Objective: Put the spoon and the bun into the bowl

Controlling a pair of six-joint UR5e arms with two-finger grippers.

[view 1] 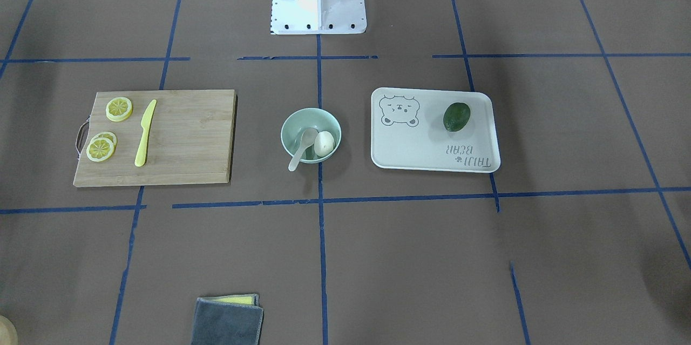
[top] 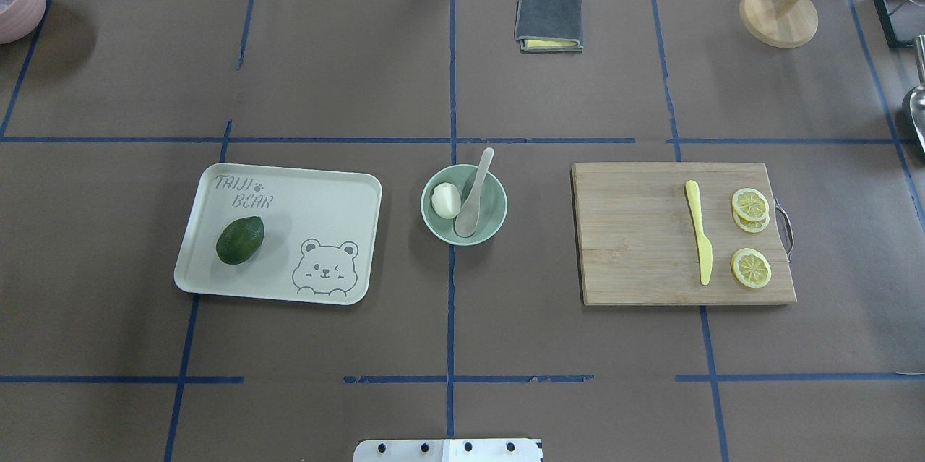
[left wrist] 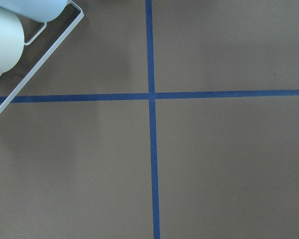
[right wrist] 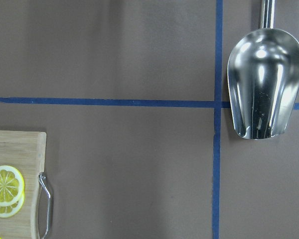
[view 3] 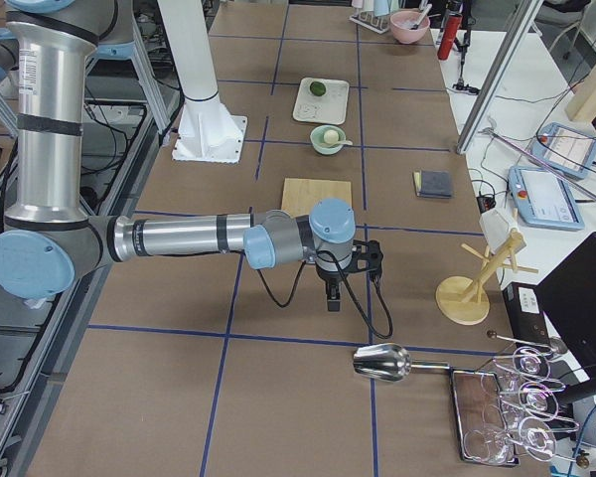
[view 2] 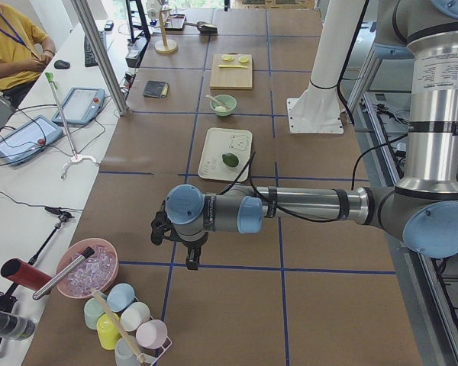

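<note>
The bowl (top: pixel 496 210) stands at the middle of the bench (top: pixel 361 50), between the tray (top: pixel 318 194) on the robot's left and the wooden cutting board (top: pixel 636 231) on its right, and it holds both the spoon (top: pixel 475 191) and the bun (top: pixel 445 199). Both pincers are well apart from it. The left pincer (view 2: pixel 189 263) hangs over the bench's far left end, beyond the tray and near a rack of pastel cups (view 2: pixel 130 320). The right pincer (view 3: pixel 331 301) hangs over the far right end, beyond the board and near a metal scoop (right wrist: pixel 261 84). Each shows only in a side view, so it cannot be told whether their jaws stand wide or narrow, and neither is seen holding anything. The only writing that reads clearly is on the cream tray, "TAIJI BEAR" with a small paw mark, above a winking bear's face. A dark green avocado (top: pixel 240 239) lies on the tray under the lettering. The spoon's scoop rests inside the bowl on the side nearer the robot. Its handle climbs over the far rim and sticks out past it, so its long axis runs away from the robot, leaning slightly to the robot's right. The bun sits just beside the spoon on the robot's left, against the bowl's inner wall. On the board lie a yellow knife (top: pixel 699 234) and lemon slices (top: pixel 750 204).
</note>
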